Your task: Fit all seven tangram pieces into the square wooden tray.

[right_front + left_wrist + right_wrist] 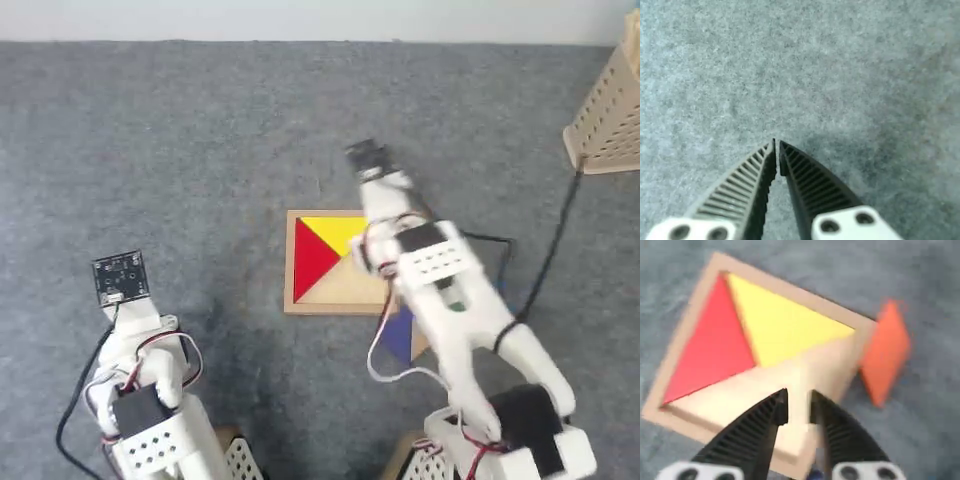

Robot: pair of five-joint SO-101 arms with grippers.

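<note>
The square wooden tray (291,300) lies mid-table. A red triangle (314,262) fills its left part and a yellow triangle (336,233) its far part; the rest of the floor is bare wood. In the right wrist view my right gripper (797,407) hangs slightly open and empty over the tray's (715,261) bare floor, near the red triangle (712,347) and the yellow triangle (785,322). An orange piece (885,352) lies on the carpet just outside the rim. A blue piece (400,337) shows under the right arm (440,290). My left gripper (776,146) is shut over bare carpet.
Grey carpet covers the table. A beige perforated block (610,100) stands at the far right edge, with a black cable (550,255) running from it toward the right arm's base. The left arm (140,380) sits at the near left, away from the tray.
</note>
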